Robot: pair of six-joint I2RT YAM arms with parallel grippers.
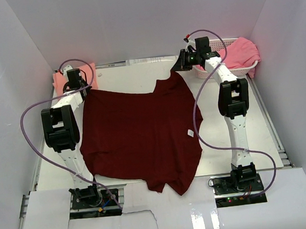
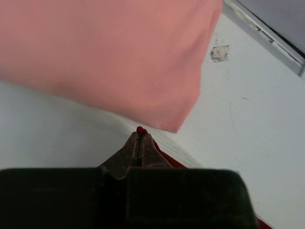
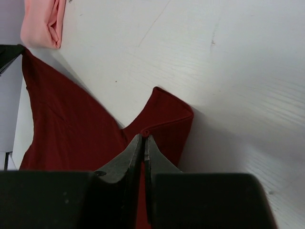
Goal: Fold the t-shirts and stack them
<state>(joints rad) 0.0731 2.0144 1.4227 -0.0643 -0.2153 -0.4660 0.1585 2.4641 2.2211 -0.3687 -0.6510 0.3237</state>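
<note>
A dark maroon t-shirt (image 1: 138,135) lies spread across the middle of the table, its lower part hanging over the near edge. My left gripper (image 1: 83,90) is shut on its far left corner, and a tip of maroon cloth (image 2: 141,129) pokes out between the fingertips. My right gripper (image 1: 181,67) is shut on the shirt's far right corner (image 3: 162,117), which it holds raised. A folded salmon-peach t-shirt (image 2: 105,52) lies at the far left (image 1: 59,80), just beyond the left gripper. A brighter pink t-shirt (image 1: 240,52) sits in the basket.
A white lattice basket (image 1: 218,44) stands at the far right corner, behind the right arm. White walls close in the table (image 1: 263,136) on three sides. Purple cables loop from both arms.
</note>
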